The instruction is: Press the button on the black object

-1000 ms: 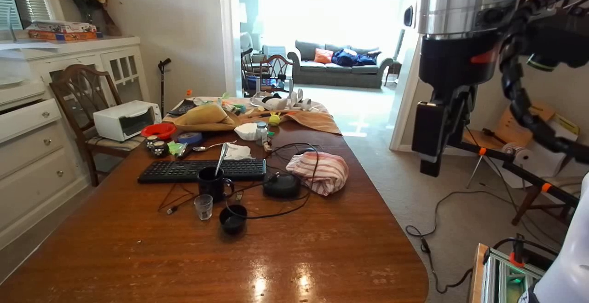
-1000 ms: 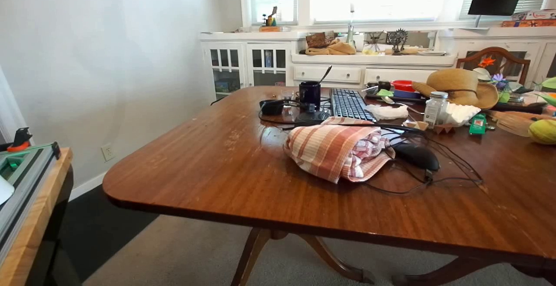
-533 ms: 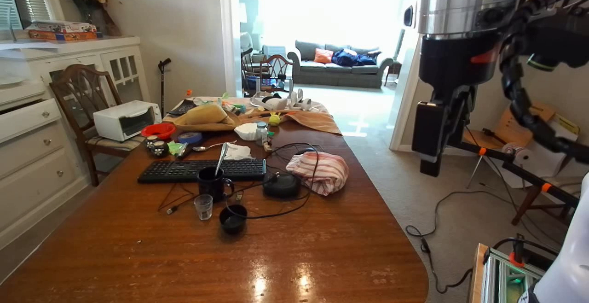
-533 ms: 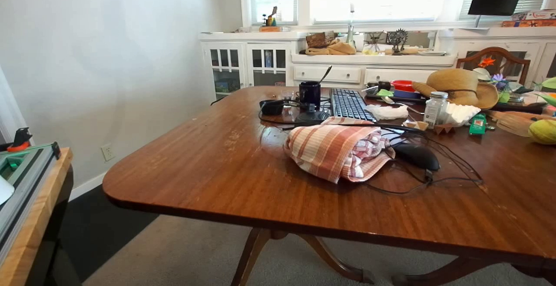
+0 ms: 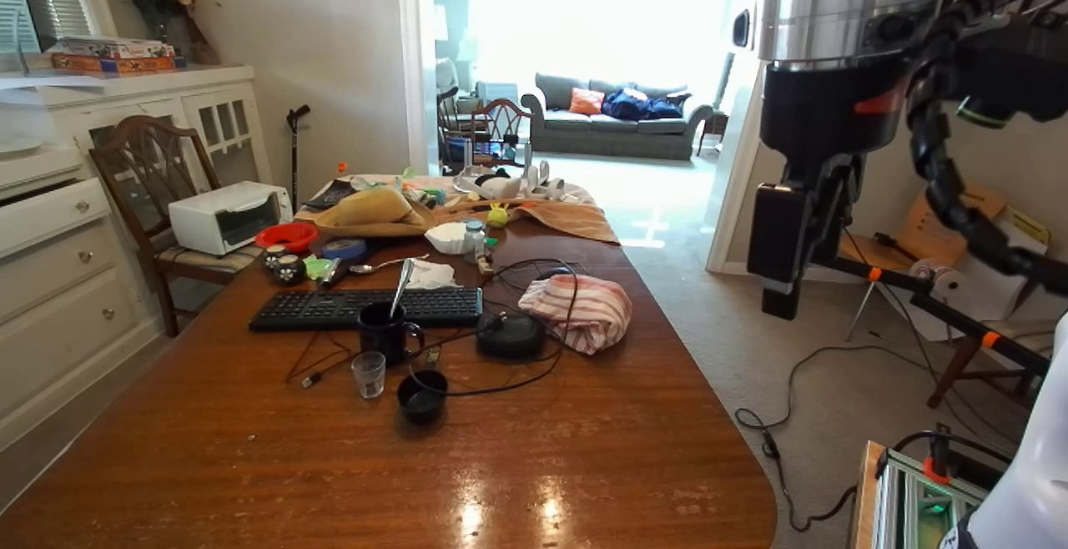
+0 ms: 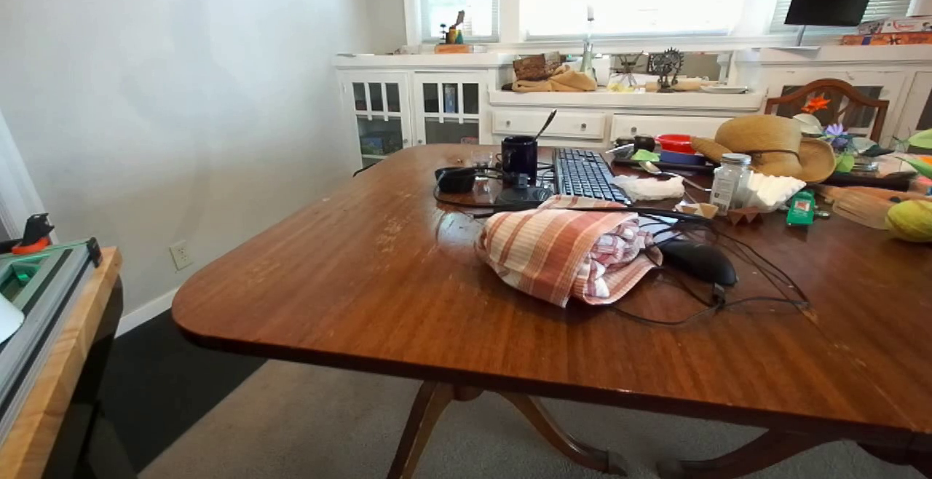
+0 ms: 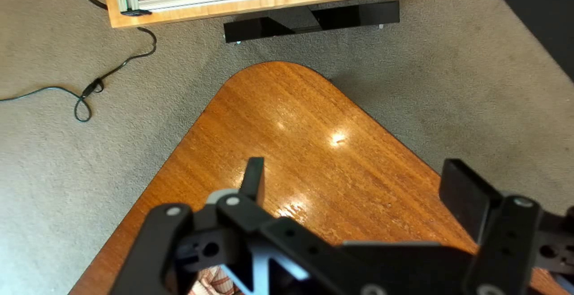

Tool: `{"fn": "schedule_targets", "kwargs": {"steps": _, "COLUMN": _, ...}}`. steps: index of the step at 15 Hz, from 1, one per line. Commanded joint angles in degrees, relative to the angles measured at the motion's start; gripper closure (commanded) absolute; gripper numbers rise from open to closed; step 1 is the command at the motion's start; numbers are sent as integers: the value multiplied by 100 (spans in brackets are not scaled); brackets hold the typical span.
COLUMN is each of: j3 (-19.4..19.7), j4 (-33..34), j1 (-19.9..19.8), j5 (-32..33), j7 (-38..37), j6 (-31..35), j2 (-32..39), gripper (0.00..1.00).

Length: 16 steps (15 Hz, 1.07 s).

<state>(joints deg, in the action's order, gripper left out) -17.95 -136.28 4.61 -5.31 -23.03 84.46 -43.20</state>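
Note:
The black object (image 5: 511, 337) is a squat rounded device lying on the wooden table, between the dark mug and the striped cloth. A thin dark cable runs across and around it. In an exterior view, the black object (image 6: 523, 195) shows partly behind the cloth. I cannot make out its button. My gripper (image 5: 791, 282) hangs in the air at the right of an exterior view, well apart from the black object. In the wrist view the gripper (image 7: 358, 183) is open and empty, pointing at the table. The black object is out of the wrist view.
A dark mug (image 5: 384, 334) with a spoon, a clear glass (image 5: 369, 375) and a small black bowl (image 5: 423, 399) stand beside the device. A keyboard (image 5: 334, 310) lies behind. The striped cloth (image 5: 584, 312) touches looped cables. The table edge (image 7: 179, 145) shows below my gripper.

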Motion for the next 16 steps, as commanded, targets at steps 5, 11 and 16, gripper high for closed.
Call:
{"fn": "schedule_targets", "kwargs": {"steps": 5, "j3": 19, "j4": 10, "j1": 25, "j5": 13, "j7": -14, "j6": -8, "j2": 11, "gripper": 0}}
{"fn": "schedule_targets", "kwargs": {"steps": 11, "j3": 38, "j4": 36, "j1": -36, "j5": 159, "j7": 66, "j6": 168, "j2": 152, "gripper": 0}}
{"fn": "schedule_targets", "kwargs": {"steps": 16, "j3": 489, "j4": 319, "j1": -447, "j5": 296, "j7": 73, "j6": 929, "j2": 804, "gripper": 0}}
